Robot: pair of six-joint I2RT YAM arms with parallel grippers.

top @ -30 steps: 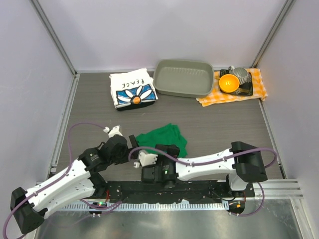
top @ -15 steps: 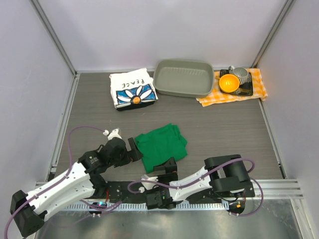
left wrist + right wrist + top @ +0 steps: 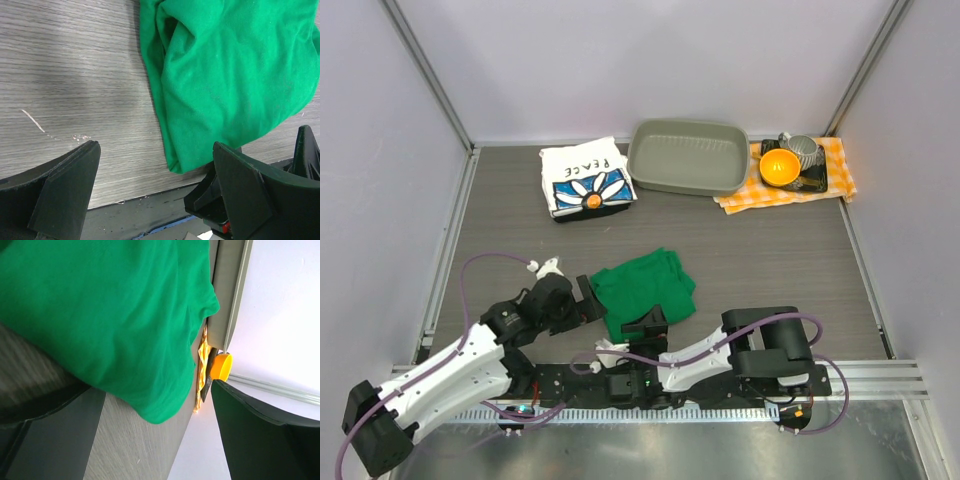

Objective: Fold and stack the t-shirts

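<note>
Dark wood-grain desk (image 3: 760, 260) boxed in by pale walls. The green t-shirt (image 3: 642, 288) lies loosely bunched near the front edge, about mid-width, with soft folds across it. The white "PEACE" t-shirt (image 3: 585, 178) sits folded at the back left, daisy print up, well apart from the green one. Just beside it to the right stands a grey tub (image 3: 650, 160); further right an orange-and-white checked cloth (image 3: 837, 160) carries an orange bowl (image 3: 778, 167).

The left claw (image 3: 588, 298) hangs low just beside the green shirt's left edge. Its fingers (image 3: 70, 180) are spread wide with nothing gripped — only bare desk and the shirt's hem lie ahead of them. The right claw (image 3: 650, 323) is at the shirt's near edge, also spread wide and empty, and its wrist view is filled mostly with green cloth.
</note>
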